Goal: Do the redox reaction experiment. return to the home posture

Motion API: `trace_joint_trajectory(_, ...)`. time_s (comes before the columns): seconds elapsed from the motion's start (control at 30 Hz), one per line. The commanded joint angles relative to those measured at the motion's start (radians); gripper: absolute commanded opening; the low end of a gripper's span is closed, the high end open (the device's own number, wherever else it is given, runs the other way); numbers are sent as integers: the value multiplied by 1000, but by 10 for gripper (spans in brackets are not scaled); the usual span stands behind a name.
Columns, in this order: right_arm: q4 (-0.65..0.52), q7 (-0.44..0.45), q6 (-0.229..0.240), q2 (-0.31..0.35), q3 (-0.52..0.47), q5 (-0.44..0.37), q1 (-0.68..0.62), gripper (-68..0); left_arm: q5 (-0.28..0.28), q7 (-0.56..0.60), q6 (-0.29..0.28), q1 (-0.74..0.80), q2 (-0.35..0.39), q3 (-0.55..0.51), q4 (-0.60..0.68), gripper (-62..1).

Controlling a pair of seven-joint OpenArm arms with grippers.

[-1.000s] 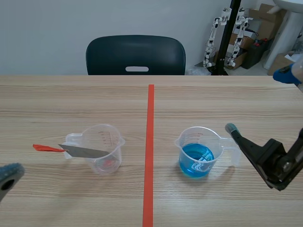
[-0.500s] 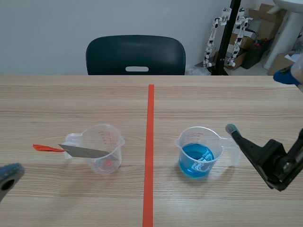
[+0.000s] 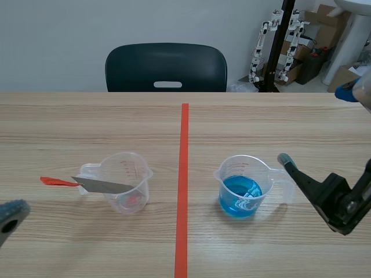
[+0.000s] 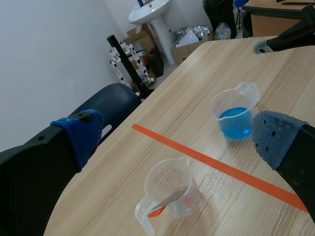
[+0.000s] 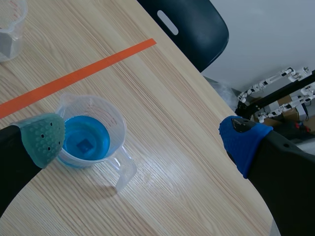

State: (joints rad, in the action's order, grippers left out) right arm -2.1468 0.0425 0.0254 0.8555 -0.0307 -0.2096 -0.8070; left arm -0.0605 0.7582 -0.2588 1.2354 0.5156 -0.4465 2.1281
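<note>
Now the clear plastic cup of blue water [image 3: 240, 188] is set upright on the right half of the desk, nearer the front edge than the back edge. Its handle is turned to the right edge, likely so that it can be reached by the arm on that side. Something small and pale can be seen in the blue water, but what it is cannot be told.

The other clear plastic cup [image 3: 124, 182] is set on the left half. A flat grey metal strip with a red end [image 3: 101, 185] is leaned in it, and the red end is left poking out over the rim, likely so it can be picked up with ease. The long orange-red tape line [image 3: 184, 174] is run between the two cups.

Nothing is held. The right gripper [image 5: 142, 140] is spread wide, near the blue cup's handle but not touching it. The left gripper [image 4: 177, 137] is spread wide too, well back by the front left corner. Both seem to be kept off the cups because the experiment is still to be done.
</note>
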Motion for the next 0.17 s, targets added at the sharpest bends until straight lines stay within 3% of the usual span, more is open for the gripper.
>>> trace_joint_trajectory(0.0, -5, 5, -7, -2, -8, -3, 12, 4, 11, 11, 2, 8, -8, 7, 13, 14)
trace_joint_trajectory(0.13, -5, 5, -7, -2, -8, -3, 12, 4, 11, 11, 2, 8, -8, 7, 13, 14)
